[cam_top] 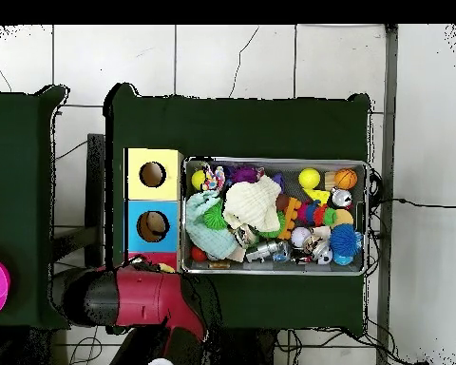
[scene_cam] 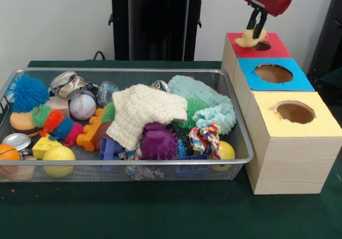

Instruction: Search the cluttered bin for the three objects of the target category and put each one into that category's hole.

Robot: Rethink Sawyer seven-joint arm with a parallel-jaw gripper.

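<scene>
My gripper [scene_cam: 257, 27] hangs over the red-topped box [scene_cam: 275, 50] at the far end of the row of boxes. It is shut on a small cream soft object [scene_cam: 247, 39], which dangles right at the rim of the red box's hole [scene_cam: 262, 45]. The wire bin [scene_cam: 176, 162] to the left is full of toys: a cream knitted cloth [scene_cam: 143, 112], a mint cloth [scene_cam: 208, 103], a purple spiky ball [scene_cam: 157, 142], a baseball [scene_cam: 82, 106] and yellow balls [scene_cam: 58, 159]. In the overhead view the red arm [cam_top: 142, 297] hides the gripper and most of the red box.
A blue-topped box [scene_cam: 273, 74] and a yellow-topped box [scene_cam: 295, 113], each with a round hole, stand in line beside the bin. The overhead view shows the same row, the yellow box [cam_top: 166, 162] and the blue box [cam_top: 168, 211], left of the bin [cam_top: 275, 271]. Green cloth covers the table.
</scene>
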